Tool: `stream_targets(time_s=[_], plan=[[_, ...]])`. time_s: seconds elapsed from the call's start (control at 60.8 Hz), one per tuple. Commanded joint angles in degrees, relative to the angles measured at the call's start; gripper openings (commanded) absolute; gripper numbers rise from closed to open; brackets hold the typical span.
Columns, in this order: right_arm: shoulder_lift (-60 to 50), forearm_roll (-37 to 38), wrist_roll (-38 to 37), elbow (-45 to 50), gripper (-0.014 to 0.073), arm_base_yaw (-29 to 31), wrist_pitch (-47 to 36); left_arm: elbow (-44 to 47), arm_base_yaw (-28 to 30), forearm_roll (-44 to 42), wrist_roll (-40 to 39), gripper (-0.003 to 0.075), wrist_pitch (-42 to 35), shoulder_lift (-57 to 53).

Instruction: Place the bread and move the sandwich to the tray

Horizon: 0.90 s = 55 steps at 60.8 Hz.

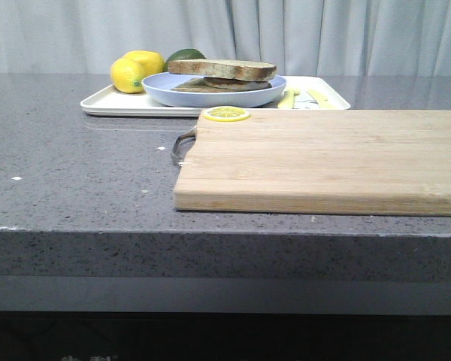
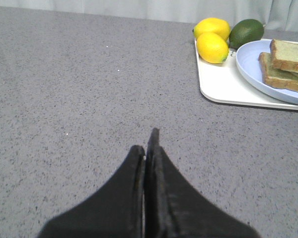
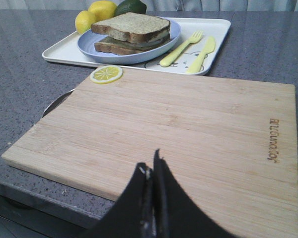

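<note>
The sandwich [image 1: 224, 74], toast slices stacked with the top bread slice [image 3: 133, 26] on it, sits on the pale-blue plate [image 1: 159, 92]. The plate stands on the white tray [image 1: 113, 103] at the back of the counter. The sandwich also shows in the left wrist view [image 2: 288, 64], with the tray [image 2: 223, 87] under the plate. My left gripper [image 2: 148, 146] is shut and empty over the bare grey counter, well left of the tray. My right gripper [image 3: 152, 166] is shut and empty above the near edge of the wooden cutting board [image 3: 188, 129]. Neither gripper shows in the front view.
Two lemons [image 1: 135, 69] and a green fruit [image 1: 185, 55] lie on the tray's left end. A yellow fork [image 3: 181, 44] and knife [image 3: 202, 53] lie on its right end. A lemon-slice piece [image 1: 226, 113] rests on the board's far left corner. The board [image 1: 323, 158] has a handle on its left.
</note>
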<state>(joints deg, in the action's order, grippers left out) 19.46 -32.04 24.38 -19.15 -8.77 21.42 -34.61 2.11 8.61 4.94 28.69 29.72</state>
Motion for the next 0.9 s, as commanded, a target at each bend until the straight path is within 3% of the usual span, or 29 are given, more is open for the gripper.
stream_targets(time_s=[0.0, 0.181, 0.888], plan=[[0.6, -0.6, 0.3, -1.5, -0.0069, -0.1, -3.6, 1.0, 0.1, 0.8, -0.4, -0.002, -5.1, -3.2], [0.6, -0.6, 0.3, -1.5, -0.0069, -0.1, -3.6, 2.3, 0.1, 0.9, -0.4, -0.002, -1.7, -6.6], [0.6, -0.6, 0.3, -1.5, -0.0069, -0.1, -3.6, 2.7, 0.1, 0.9, -0.4, -0.002, -2.9, -6.5]])
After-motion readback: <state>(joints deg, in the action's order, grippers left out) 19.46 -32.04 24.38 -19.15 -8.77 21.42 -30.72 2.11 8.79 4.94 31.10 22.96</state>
